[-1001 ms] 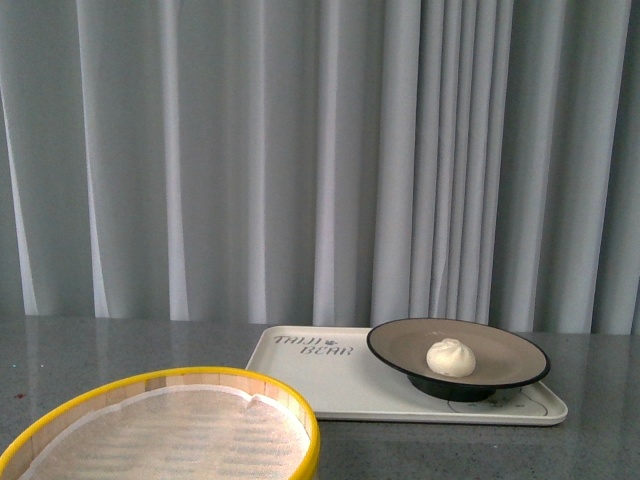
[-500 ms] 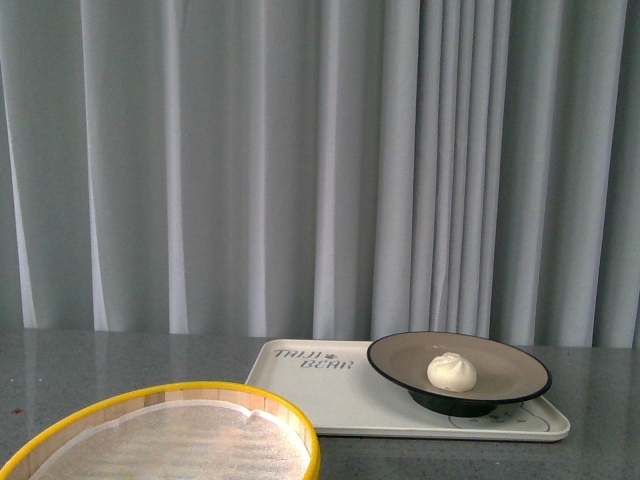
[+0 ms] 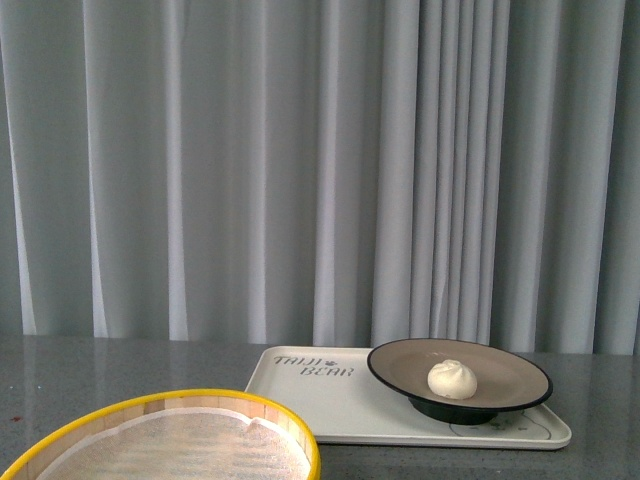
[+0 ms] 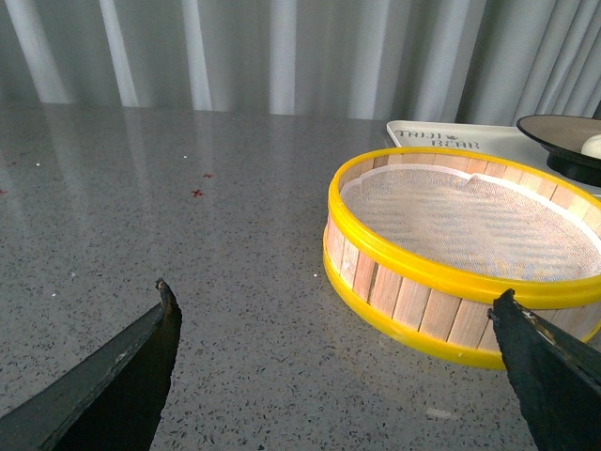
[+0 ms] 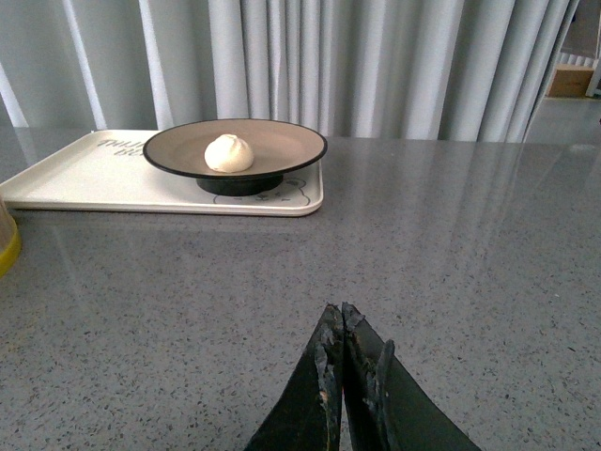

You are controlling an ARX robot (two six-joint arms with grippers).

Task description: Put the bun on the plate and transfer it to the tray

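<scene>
Bun (image 3: 452,379) sits inside the plate (image 3: 520,383), a bit left of the plate's center, lower right of the front frame. Plate rests on the right half of the tray (image 3: 330,400), covering most of the bear drawing; grey lettering shows on the tray's left part. Tray lies flat on the grey speckled table (image 3: 120,365). Steamer basket (image 3: 170,400), yellow rim, white liner inside, fills the lower left of the front frame, near the tray's left end; whether the two touch I cannot tell from here. Grey curtain (image 3: 300,160) fills the background.

Neither of my arms shows in the front view.

Left wrist frame: my left gripper (image 4: 333,324) has its fingers spread wide, one dark tip at lower left, the other at lower right, nothing between them but bare table. Basket sits right of center in that frame, close to the right-hand tip. Tray corner and plate edge peek in at the upper right, behind the basket.

Right wrist frame: my right gripper (image 5: 340,315) has its fingertips pressed together at bottom center, nothing held, over bare table. Bun, plate and tray sit in the upper left of that frame, well apart from the tips. A sliver of yellow rim shows at the left edge.
</scene>
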